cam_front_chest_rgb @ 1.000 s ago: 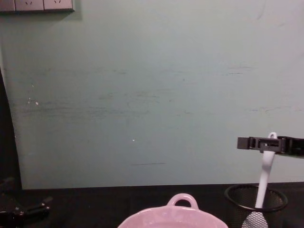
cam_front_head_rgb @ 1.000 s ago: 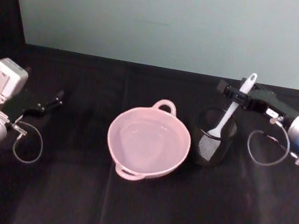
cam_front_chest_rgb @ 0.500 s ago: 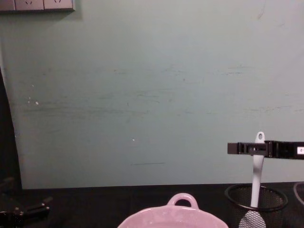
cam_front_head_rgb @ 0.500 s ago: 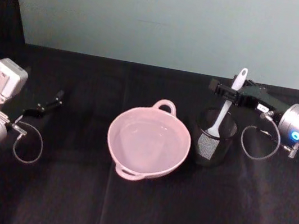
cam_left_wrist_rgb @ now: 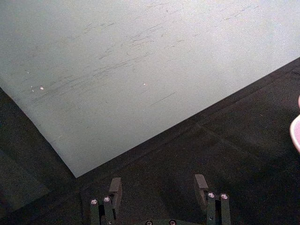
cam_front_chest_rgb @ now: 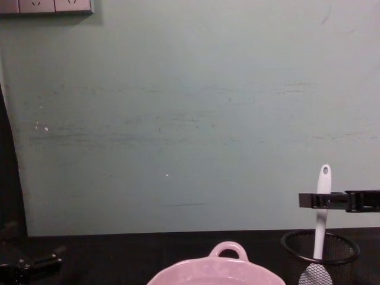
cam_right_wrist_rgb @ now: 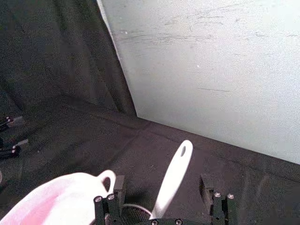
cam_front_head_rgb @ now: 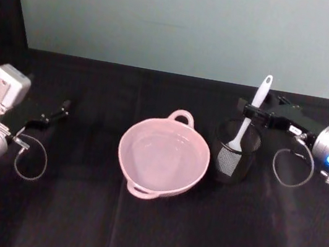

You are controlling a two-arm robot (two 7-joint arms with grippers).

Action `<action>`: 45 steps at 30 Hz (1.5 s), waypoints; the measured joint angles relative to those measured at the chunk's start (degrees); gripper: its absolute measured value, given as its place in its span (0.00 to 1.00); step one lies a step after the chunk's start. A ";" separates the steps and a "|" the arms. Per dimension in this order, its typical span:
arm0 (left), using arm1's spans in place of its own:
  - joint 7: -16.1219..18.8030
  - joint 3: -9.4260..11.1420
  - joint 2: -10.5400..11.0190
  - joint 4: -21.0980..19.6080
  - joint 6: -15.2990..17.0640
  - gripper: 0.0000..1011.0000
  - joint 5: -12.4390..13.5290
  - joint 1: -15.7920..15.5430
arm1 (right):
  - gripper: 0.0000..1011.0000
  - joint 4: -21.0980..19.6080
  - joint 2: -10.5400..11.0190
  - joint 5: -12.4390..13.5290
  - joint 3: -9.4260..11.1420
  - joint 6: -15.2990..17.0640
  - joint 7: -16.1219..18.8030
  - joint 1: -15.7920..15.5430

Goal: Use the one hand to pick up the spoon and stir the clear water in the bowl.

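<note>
The pale pink bowl (cam_front_head_rgb: 163, 158) sits mid-table with clear water (cam_front_head_rgb: 161, 151) showing only as faint glints. Just to its right stands a black mesh cup (cam_front_head_rgb: 235, 153) holding the white spoon (cam_front_head_rgb: 256, 103) upright, blade down. My right gripper (cam_front_head_rgb: 246, 108) is open, level with the upper handle. In the right wrist view the spoon (cam_right_wrist_rgb: 171, 180) rises between the spread fingers (cam_right_wrist_rgb: 118, 183) without touching either. From the chest, the right gripper (cam_front_chest_rgb: 306, 200) crosses the spoon (cam_front_chest_rgb: 321, 205) well below its hole. My left gripper (cam_front_head_rgb: 60, 111) rests open at the far left, holding nothing.
A black cloth covers the table (cam_front_head_rgb: 153, 234) up to a pale green wall (cam_front_head_rgb: 186, 26) behind. The bowl's loop handle (cam_front_head_rgb: 182, 116) points toward the wall. Cable loops hang beside both wrists. Wall sockets (cam_front_chest_rgb: 47, 6) sit high at the left.
The right gripper has slid lower along the spoon handle and drawn back to the right. The spoon has gone from leaning right to nearly upright. The left arm has stayed still.
</note>
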 joint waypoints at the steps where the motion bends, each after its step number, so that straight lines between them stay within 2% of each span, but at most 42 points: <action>1: 0.00 0.00 0.00 0.00 0.00 1.00 0.00 0.00 | 0.99 -0.35 0.22 -0.07 0.20 -0.01 -0.02 -0.32; 5: 0.00 0.00 0.00 0.00 0.00 1.00 0.00 0.00 | 0.99 -2.69 1.44 0.16 1.54 0.04 -0.07 -2.23; 10: 0.00 0.00 0.00 0.00 0.00 1.00 0.00 0.00 | 0.99 -8.16 4.37 1.83 4.44 0.35 -0.63 -6.63; 11: 0.00 0.00 0.00 0.00 0.00 1.00 0.00 0.00 | 0.99 -8.16 4.37 1.83 4.44 0.35 -0.63 -6.63; 15: 0.00 0.00 0.00 0.00 0.00 1.00 0.00 0.00 | 0.99 -12.64 7.28 2.82 6.98 -0.02 -1.98 -10.71; 20: 0.00 0.00 0.00 0.00 0.00 1.00 0.00 0.00 | 0.99 -15.72 9.71 2.64 9.67 -1.85 -4.31 -14.81; 22: 0.00 0.00 0.00 0.00 0.00 1.00 0.00 0.00 | 0.99 -16.46 10.70 0.95 11.14 -4.31 -5.91 -17.07; 28: 0.00 0.00 0.00 0.00 0.00 1.00 0.00 0.00 | 0.99 -15.65 11.03 -3.42 12.45 -10.12 -7.91 -19.22; 30: 0.00 0.00 0.00 0.00 0.00 1.00 0.00 0.00 | 0.99 -14.70 10.56 -5.00 12.77 -12.25 -8.64 -19.60; 34: 0.00 0.00 0.00 0.00 0.00 1.00 0.00 0.00 | 0.99 -13.23 9.49 -6.56 13.17 -14.25 -9.49 -19.86; 40: 0.00 0.00 0.00 0.00 0.00 1.00 0.00 0.00 | 0.99 -11.24 7.71 -7.09 13.63 -15.24 -9.51 -19.83; 45: 0.00 0.00 0.00 0.00 0.00 1.00 0.00 0.00 | 0.99 -11.27 7.73 -7.06 13.65 -15.26 -9.46 -19.79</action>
